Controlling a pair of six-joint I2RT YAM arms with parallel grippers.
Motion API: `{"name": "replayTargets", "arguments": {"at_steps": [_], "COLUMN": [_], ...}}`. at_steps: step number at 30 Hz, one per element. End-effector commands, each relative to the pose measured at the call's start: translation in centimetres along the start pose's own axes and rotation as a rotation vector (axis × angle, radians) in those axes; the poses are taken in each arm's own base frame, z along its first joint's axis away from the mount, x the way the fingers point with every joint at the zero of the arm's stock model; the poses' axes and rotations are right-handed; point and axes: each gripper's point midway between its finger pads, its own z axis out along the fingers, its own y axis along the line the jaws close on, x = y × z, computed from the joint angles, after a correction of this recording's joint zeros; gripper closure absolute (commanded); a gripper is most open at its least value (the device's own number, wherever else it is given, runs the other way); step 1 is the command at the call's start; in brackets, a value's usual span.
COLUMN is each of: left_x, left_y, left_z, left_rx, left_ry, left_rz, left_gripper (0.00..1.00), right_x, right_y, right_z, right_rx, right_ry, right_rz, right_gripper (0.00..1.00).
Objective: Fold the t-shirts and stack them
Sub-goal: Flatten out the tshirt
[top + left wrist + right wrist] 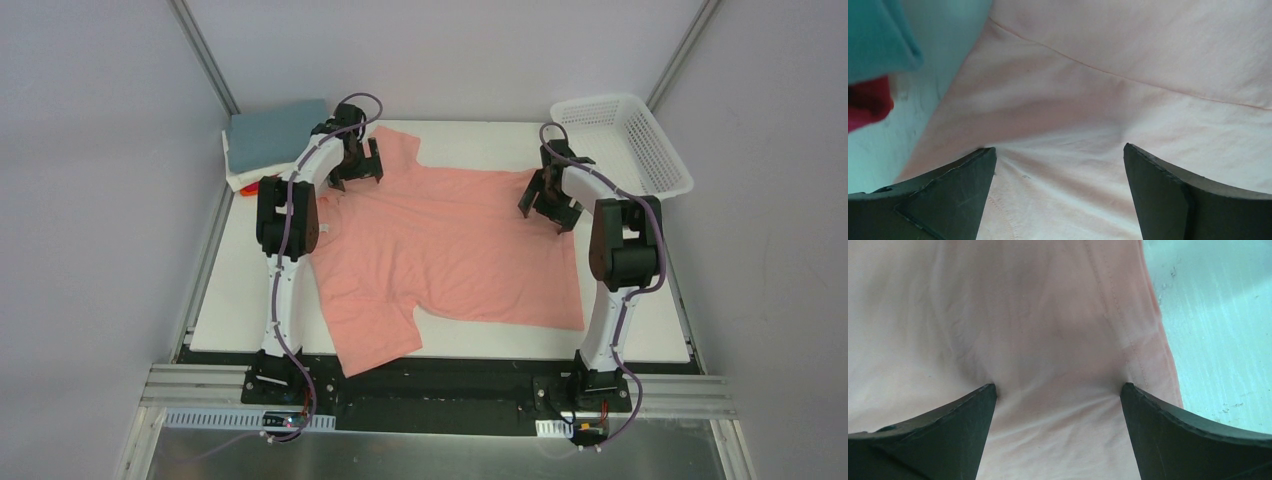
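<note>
1. A pale lilac-grey back wall [440, 50] closes the far side, with a matching left wall [90, 200] and right wall [770, 250].
2. A slanting metal post stands in each back corner, the left post [205, 55] and the right post [685, 50].
3. The desk [480, 138] has a white top.
4. A black strip [450, 385] runs along its near edge, flanked by aluminium rails [195, 385].
5. A brushed metal sheet [430, 455] lies nearest.
6. Light is soft and even.

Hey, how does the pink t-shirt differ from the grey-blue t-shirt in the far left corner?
The pink t-shirt lies spread open, sleeves out; the grey-blue t-shirt is folded into a rectangle atop a stack. The left gripper and right gripper, both open, press on the pink t-shirt; neither is on the grey-blue t-shirt. Both are plain cloth.
</note>
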Motion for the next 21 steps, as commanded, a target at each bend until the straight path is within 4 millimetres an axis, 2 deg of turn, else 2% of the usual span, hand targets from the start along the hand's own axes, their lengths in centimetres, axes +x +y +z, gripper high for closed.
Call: {"name": "replayTargets", "arguments": {"at_steps": [1,5,9,12,16,19,21], "left_x": [0.0,-0.7,-1.4,-2.8,-3.5,-2.9,-1.4], "left_y": [-0.6,-0.6,-1.5,-2.1,-3.2,-3.6,-3.7], "left_z": [1.4,0.8,-1.6,-5.1,-9.6,-12.6,-14.1], "left_rx": [0.074,0.071,0.11,0.145,0.197,0.212,0.214], "left_ry": [0.044,0.025,0.002,-0.05,-0.103,-0.126,-0.12], "left_rz": [0.087,0.078,0.053,0.034,0.038,0.045,0.046], "left_gripper": [0.01,0.01,0.01,0.01,0.01,0.01,0.01], "right_x": [-0.6,-1.4,-2.7,-3.1,-2.0,-0.9,0.1], "right_y": [0.0,0.5,1.4,2.0,2.0,1.7,1.3], "right_z": [-0.7,-1.6,-3.8,-6.0,-8.3,-9.7,-10.2], "right_rx": [-0.004,-0.032,-0.078,-0.106,-0.132,-0.164,-0.181], "right_ry": [-0.01,-0.038,-0.086,-0.129,-0.172,-0.187,-0.192], "right_rz": [0.011,0.016,0.008,-0.011,-0.032,-0.014,0.0], "right_gripper": [0.01,0.01,0.01,0.0,0.0,0.01,0.0]}}
